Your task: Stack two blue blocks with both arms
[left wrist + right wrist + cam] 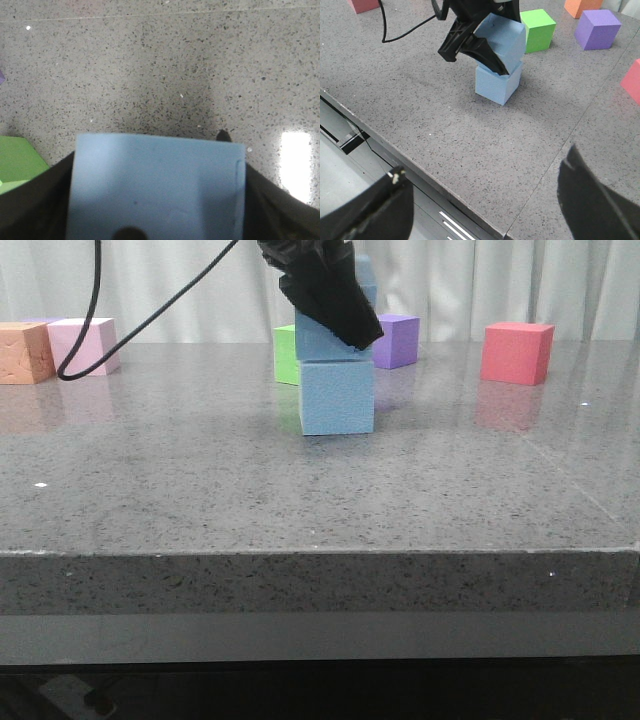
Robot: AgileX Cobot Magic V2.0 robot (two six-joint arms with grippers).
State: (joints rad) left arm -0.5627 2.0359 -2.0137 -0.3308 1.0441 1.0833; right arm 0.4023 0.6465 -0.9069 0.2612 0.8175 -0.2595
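Foam-looking upper blue block [325, 340], pinched by its side faces in the left gripper [335, 300], probably light and squishy, sits on the lower blue block [337, 397], green cube [286, 353] at its 10 o'clock; right gripper [485, 200] gapes wide, empty.

A pale blue block [155, 187] sits clamped in the left tool [156, 200], its dark fingers [35, 200] pressed against both sides. Beyond the block lies the speckled grey desk [160, 65]. A green cube [17, 162] rests just beside one finger.
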